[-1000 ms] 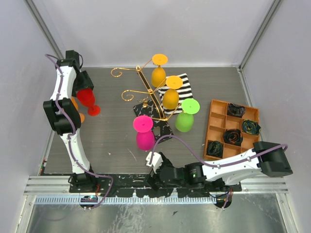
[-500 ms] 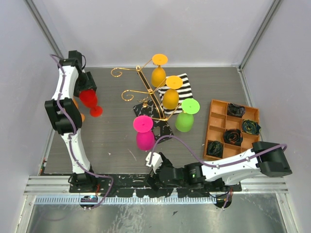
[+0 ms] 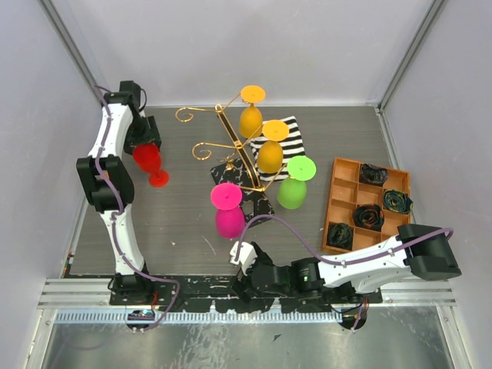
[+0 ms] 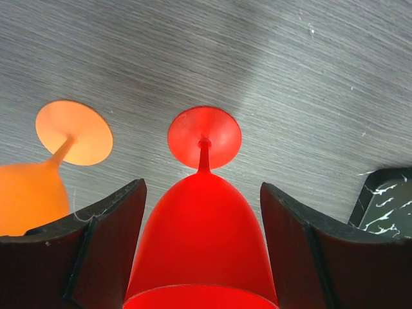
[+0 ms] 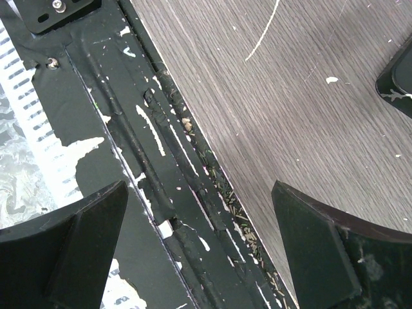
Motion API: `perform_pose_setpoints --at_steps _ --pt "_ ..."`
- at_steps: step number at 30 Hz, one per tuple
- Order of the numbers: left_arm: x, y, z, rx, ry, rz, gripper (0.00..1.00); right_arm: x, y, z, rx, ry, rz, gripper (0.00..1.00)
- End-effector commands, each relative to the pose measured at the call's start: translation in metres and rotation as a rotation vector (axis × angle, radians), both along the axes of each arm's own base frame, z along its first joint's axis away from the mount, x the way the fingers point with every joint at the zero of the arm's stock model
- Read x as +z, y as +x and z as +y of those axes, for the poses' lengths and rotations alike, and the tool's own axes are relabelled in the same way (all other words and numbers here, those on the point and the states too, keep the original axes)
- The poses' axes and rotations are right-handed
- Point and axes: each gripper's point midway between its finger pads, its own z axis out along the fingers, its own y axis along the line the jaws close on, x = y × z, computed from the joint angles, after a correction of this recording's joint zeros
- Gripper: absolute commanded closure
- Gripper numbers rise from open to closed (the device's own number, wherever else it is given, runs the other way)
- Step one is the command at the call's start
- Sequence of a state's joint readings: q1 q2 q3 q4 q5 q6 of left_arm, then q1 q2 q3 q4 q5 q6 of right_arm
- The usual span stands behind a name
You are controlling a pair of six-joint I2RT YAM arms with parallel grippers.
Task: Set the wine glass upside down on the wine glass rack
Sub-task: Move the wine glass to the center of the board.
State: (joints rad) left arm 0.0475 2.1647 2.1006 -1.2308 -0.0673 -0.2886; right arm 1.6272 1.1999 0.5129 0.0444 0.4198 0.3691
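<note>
Red wine glass sits between the two black fingers of the left gripper, bowl nearest the camera, with the fingers closed against its sides low in frame. Its stem and round foot point away, over the grey wood-grain table. Left of the red wine glass, apart from it: an orange glass, foot likewise pointing away, bowl partly hidden behind the finger on that side. Right of the red wine glass, beyond the other finger: one corner of the black, white-veined rack base.
</note>
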Motion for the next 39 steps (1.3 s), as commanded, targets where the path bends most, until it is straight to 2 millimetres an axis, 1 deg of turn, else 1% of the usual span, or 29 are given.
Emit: perform_pose_setpoints --at_steps 1,13,18,23,28,33,35,39 --pt "-0.008 -0.011 -0.015 -0.041 -0.024 0.052 0.23 0.013 0.000 0.010 -0.008 0.052 0.011 0.00" --pt "-0.008 -0.037 -0.025 -0.059 -0.002 0.075 0.23 0.014 0.000 0.010 -0.007 0.063 0.008 0.00" --pt "-0.005 -0.043 -0.028 -0.064 -0.003 0.069 0.23 0.015 0.000 0.010 -0.003 0.065 0.010 0.00" --pt "0.002 -0.044 -0.028 -0.067 -0.003 0.056 0.23 0.014 0.000 0.010 -0.003 0.062 0.010 0.00" --pt "0.013 -0.045 -0.032 -0.069 -0.020 0.025 0.22 0.014 0.000 0.009 -0.007 0.064 0.013 0.00" --pt "0.022 -0.043 -0.031 -0.067 -0.017 0.003 0.20 0.014 0.000 0.009 -0.009 0.063 0.015 0.00" --pt "0.022 -0.043 -0.032 -0.069 -0.021 0.001 0.20 0.014 0.000 0.009 -0.009 0.062 0.013 0.00" --pt "0.016 -0.045 -0.033 -0.071 -0.030 0.029 0.21 0.013 0.000 0.008 -0.012 0.058 0.014 0.00"
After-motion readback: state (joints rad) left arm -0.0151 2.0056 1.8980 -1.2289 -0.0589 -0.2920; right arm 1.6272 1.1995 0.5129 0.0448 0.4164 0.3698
